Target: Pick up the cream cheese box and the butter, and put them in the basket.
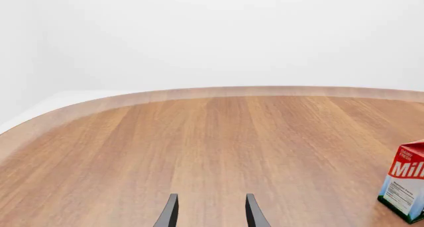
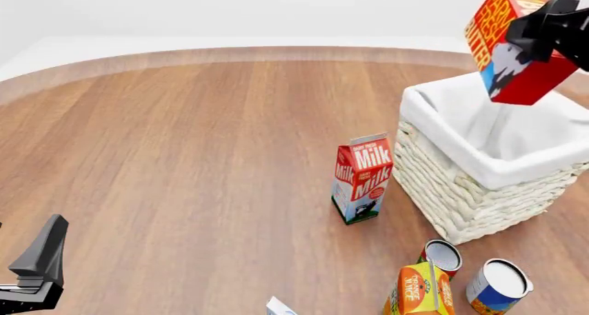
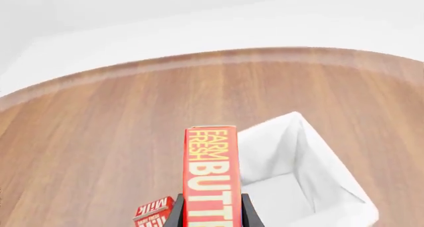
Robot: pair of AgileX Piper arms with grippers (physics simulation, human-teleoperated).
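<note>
My right gripper (image 2: 534, 27) is shut on the butter (image 2: 509, 45), an orange and red carton, and holds it tilted high above the white wicker basket (image 2: 460, 191) at the right. In the right wrist view the butter (image 3: 210, 177) stands between my fingers above the basket's white lining (image 3: 291, 157). Only a white corner of the cream cheese box (image 2: 281, 307) shows at the front view's bottom edge. My left gripper (image 2: 37, 270) is at the bottom left, low over the table; its fingers (image 1: 168, 212) stand apart and empty.
A red-and-white milk carton (image 2: 362, 178) stands upright left of the basket; it also shows in the left wrist view (image 1: 405, 187) and the right wrist view (image 3: 154, 213). An orange juice carton (image 2: 418, 291) and two cans (image 2: 497, 286) sit in front of the basket.
</note>
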